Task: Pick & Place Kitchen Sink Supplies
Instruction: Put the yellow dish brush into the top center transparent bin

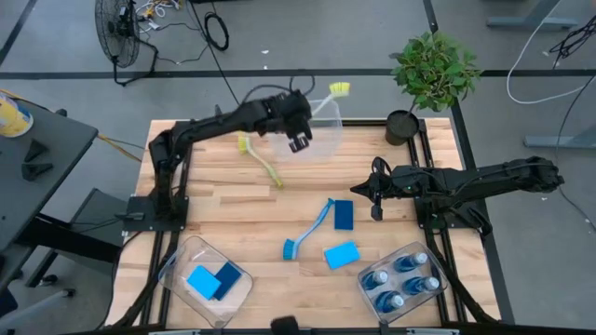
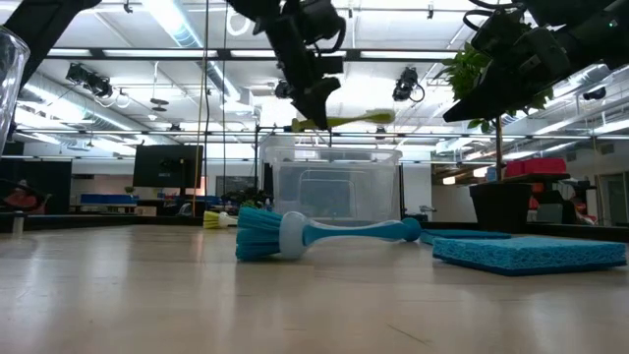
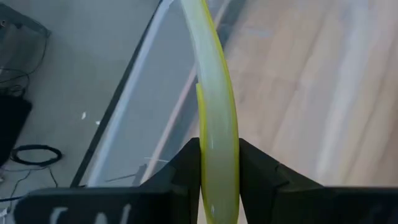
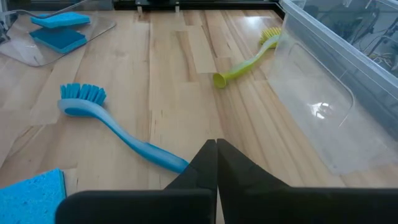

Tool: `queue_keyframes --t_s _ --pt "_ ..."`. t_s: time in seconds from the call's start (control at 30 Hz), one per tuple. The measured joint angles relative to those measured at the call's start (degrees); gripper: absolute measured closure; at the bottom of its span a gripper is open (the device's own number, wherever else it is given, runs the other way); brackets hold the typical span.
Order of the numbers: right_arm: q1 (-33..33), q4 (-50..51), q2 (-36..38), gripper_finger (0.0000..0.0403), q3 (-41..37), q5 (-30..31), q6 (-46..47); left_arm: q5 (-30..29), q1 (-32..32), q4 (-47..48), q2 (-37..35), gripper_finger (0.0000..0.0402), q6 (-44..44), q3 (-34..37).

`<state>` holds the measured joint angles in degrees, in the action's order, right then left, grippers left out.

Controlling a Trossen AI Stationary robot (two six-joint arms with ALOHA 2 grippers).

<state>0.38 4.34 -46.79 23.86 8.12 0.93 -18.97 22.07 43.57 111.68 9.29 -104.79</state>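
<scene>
My left gripper is opening on a yellow-green dish brush, held above the far clear bin; its bristle head points to the far side. A second yellow-green brush lies flat on the table left of that bin. A blue brush, a dark blue sponge and a light blue sponge lie mid-table. My right gripper hangs shut at the right, touching nothing. My left gripper still has the yellow-green brush's handle between its two fingers, near the handle's free end. The fingers slant down from the table's left and lie across the handle. The brush hangs about level, lifted clear above the bin.
A clear bin at the near left holds two blue sponges. A clear bin at the near right holds several blue soap bottles. A potted plant stands at the far right corner. Bare wood lies between the brushes.
</scene>
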Motion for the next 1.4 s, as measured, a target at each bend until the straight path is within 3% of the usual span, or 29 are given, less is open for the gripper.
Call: queue_keyframes --t_s 0.2,0.53,1.13,1.27,1.4 --pt "0.02 0.00 0.00 0.0399 0.00 0.00 0.00 9.06 5.57 -0.57 0.49 0.0307 1.71 0.24" --pt "0.02 0.07 -0.02 0.0399 0.00 1.52 1.26 13.82 7.71 -4.66 4.35 0.0306 0.37 0.24" --pt "0.02 0.09 0.00 0.0399 0.00 1.97 1.70 13.73 7.17 -4.35 8.44 0.0292 0.28 0.31" --pt "0.01 0.09 -0.01 0.0399 0.00 1.95 1.70 13.89 6.99 -4.40 8.44 0.0272 -1.24 0.31" --pt "0.02 0.09 -0.02 0.0399 0.00 1.96 1.70 13.85 6.99 -4.37 8.44 0.0226 -2.20 0.31"
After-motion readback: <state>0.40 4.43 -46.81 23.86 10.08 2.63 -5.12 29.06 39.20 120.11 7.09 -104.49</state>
